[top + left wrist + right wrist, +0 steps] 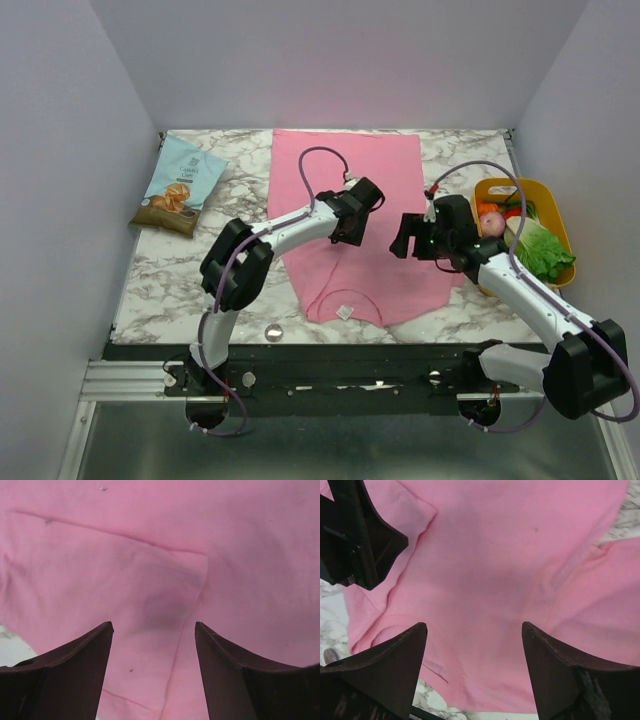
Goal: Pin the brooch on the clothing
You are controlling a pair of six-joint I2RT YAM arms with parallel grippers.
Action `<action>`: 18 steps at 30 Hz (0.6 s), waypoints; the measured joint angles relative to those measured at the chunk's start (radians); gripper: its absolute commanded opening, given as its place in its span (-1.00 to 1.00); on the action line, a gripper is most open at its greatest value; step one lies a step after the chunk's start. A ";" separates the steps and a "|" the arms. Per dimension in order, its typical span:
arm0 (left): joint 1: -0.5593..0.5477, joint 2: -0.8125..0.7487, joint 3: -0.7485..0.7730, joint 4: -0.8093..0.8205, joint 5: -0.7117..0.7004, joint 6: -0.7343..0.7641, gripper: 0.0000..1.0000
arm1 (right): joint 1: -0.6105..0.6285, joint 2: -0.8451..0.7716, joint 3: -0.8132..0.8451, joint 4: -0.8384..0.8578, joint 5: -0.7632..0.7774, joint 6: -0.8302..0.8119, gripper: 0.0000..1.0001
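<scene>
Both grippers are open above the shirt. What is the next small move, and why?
Probably bring the left gripper toward the near edge and lower it over the brooch. Both it and the right gripper hang open and empty above the shirt. The brooch lies on the bare table, off the shirt, on the left arm's side, so nothing can be pinned yet.

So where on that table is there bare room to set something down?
The table has bare marble on its left, between the snack bag, the shirt and the front edge, save the brooch by that edge. A smaller patch sits at the back between shirt and yellow basket. The middle is crowded: the left gripper and right gripper hang open over the shirt.
</scene>
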 measured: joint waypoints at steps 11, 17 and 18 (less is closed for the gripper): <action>-0.014 0.096 0.107 0.003 -0.005 0.066 0.35 | -0.082 -0.109 -0.065 -0.067 0.029 0.017 0.72; -0.015 0.135 0.107 0.017 -0.003 0.084 0.26 | -0.089 -0.119 -0.065 -0.079 0.029 0.017 0.72; -0.015 0.140 0.107 0.018 -0.002 0.085 0.22 | -0.090 -0.119 -0.065 -0.081 0.029 0.017 0.72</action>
